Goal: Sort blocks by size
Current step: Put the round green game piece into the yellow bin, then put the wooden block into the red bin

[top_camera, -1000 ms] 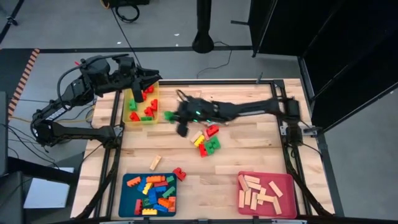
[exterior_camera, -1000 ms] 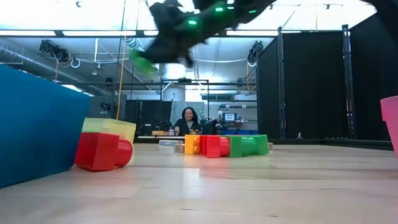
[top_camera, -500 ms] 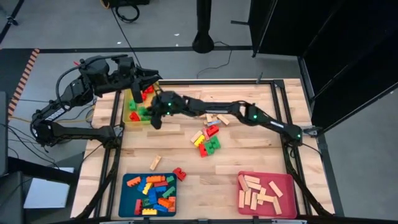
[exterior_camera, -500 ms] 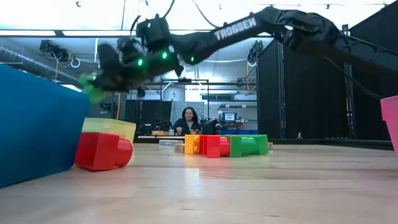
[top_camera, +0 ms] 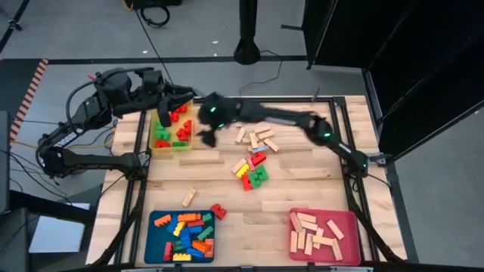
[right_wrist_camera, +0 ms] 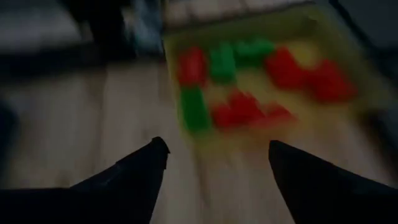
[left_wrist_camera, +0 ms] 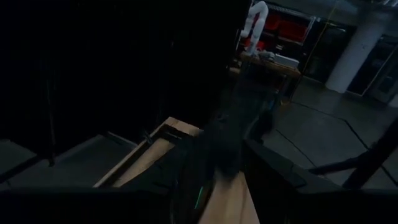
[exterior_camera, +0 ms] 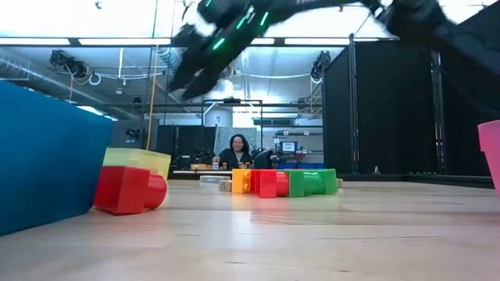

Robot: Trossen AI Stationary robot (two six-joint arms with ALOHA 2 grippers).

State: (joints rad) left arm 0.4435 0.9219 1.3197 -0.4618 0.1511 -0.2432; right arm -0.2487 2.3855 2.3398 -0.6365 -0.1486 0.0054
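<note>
We see our right tool [right_wrist_camera: 214, 171], carrying a green block a moment ago, now spread empty just beside the yellow tray [top_camera: 174, 143], where the green block [right_wrist_camera: 194, 107] lies ahead of it—one more sorted.

Right gripper [right_wrist_camera: 214, 165] apparently open, empty.

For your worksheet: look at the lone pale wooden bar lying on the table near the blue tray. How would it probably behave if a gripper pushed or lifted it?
The wooden bar lies flat on the table and has flat faces, so it would probably slide, not roll. It looks like solid wood, so likely stiff. Being small, it is probably light, and a push near one end might spin it.
</note>
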